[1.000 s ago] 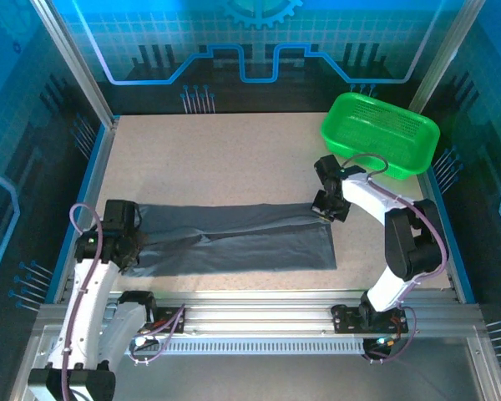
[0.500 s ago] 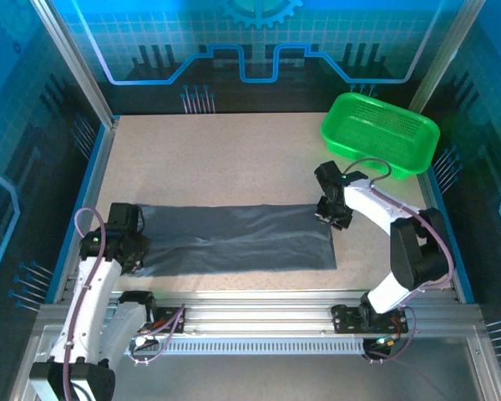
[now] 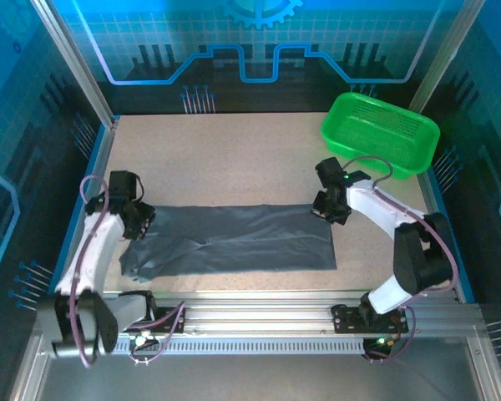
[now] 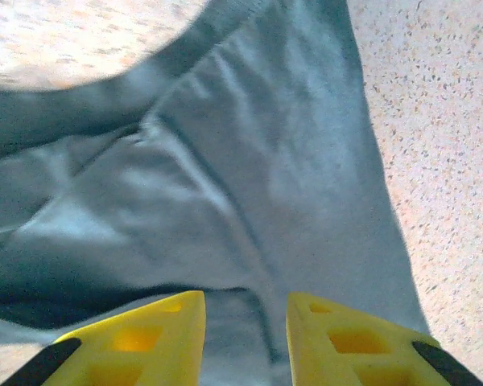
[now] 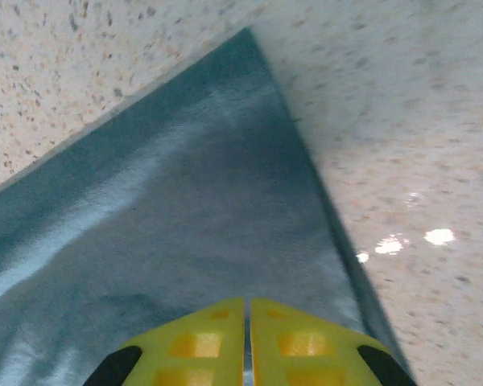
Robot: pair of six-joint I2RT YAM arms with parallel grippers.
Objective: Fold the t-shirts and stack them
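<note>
Beyond the t-shirt [image 3: 234, 238], far right, a green basket [image 3: 380, 134] sits apart

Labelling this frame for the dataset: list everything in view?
t-shirt: 1, dark grey, lying as a long strip across the table's near half
basket: 1, bright green, far right corner, apart from the t-shirt
table: 1, speckled beige, under everything
left gripper: 1, yellow fingers, open over the t-shirt's left end
right gripper: 1, yellow fingers, shut at the t-shirt's far right corner; whether it pinches fabric is unclear
</note>
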